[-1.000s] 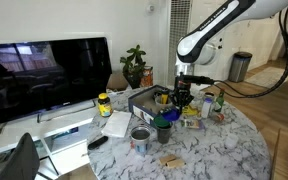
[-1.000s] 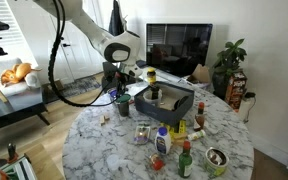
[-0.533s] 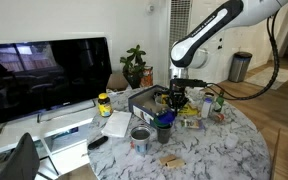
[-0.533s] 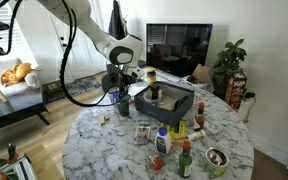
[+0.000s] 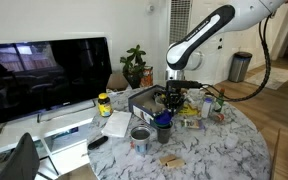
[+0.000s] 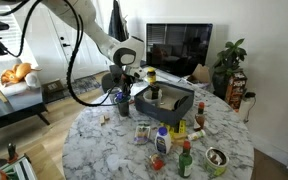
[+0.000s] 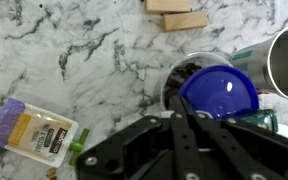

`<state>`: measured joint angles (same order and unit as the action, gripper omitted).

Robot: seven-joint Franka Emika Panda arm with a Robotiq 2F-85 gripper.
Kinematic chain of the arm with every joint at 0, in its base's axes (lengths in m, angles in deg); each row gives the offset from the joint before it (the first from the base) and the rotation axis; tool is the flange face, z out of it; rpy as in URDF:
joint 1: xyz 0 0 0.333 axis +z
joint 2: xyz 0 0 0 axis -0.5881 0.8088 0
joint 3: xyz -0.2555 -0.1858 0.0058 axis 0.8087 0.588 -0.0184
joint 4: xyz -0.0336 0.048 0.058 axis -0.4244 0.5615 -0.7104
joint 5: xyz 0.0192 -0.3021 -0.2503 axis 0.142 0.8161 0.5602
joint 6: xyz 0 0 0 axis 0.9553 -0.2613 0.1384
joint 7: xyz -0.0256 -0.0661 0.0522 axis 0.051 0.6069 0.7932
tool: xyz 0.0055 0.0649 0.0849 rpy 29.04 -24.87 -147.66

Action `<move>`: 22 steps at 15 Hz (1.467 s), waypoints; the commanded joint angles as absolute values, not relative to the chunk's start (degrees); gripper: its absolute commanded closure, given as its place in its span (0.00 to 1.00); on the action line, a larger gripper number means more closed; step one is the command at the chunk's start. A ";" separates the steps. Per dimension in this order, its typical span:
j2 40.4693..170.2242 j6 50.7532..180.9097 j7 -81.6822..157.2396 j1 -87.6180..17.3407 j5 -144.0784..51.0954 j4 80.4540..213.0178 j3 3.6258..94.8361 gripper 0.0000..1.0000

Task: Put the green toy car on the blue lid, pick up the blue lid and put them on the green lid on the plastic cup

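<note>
Marbled white-and-grey counter (image 7: 44, 50) fills the wrist view, polished and cluttered. Nearest the lens, the gripper (image 7: 184, 122) comes in from below. Its black jaws stand narrow and seem pinched on the near rim of the blue lid (image 7: 222, 95), though the contact itself is hidden. That lid is a smooth, glossy, flat disc hanging directly over the plastic cup (image 7: 176, 80), covering most of its mouth. Only a dark, translucent arc of the cup's rim shows. I cannot make out the green lid beneath, and no green toy car shows on the disc.

To do this step well, I judge the disc should be centred over the cup, kept level, lowered until it seats, and only then released. Slick plastic on plastic could skate off.

Just beside the cup stands a silvery can (image 7: 284, 60), cylindrical and brushed. Beyond the cup lie pale wooden blocks (image 7: 179, 15). Far behind the cup, in an exterior view, are a dark monitor (image 5: 44, 75) and a leafy plant (image 5: 134, 65).
</note>
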<state>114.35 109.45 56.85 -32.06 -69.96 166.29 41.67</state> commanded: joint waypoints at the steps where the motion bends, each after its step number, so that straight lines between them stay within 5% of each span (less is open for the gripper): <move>1: 115.96 108.53 58.72 -30.80 -68.62 164.39 42.66 1.00; 14: 116.99 108.82 58.98 -30.34 -68.62 164.16 43.07 1.00; 15: 116.97 108.88 59.19 -30.30 -68.61 164.17 43.15 0.96; 16: 116.86 108.88 59.18 -30.33 -68.70 164.24 43.15 0.72; 18: 116.47 108.85 59.13 -30.32 -68.48 164.46 43.30 0.68; 22: 115.16 109.10 58.91 -30.57 -68.55 165.48 43.63 0.39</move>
<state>116.16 109.45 57.55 -31.22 -69.95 164.95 42.70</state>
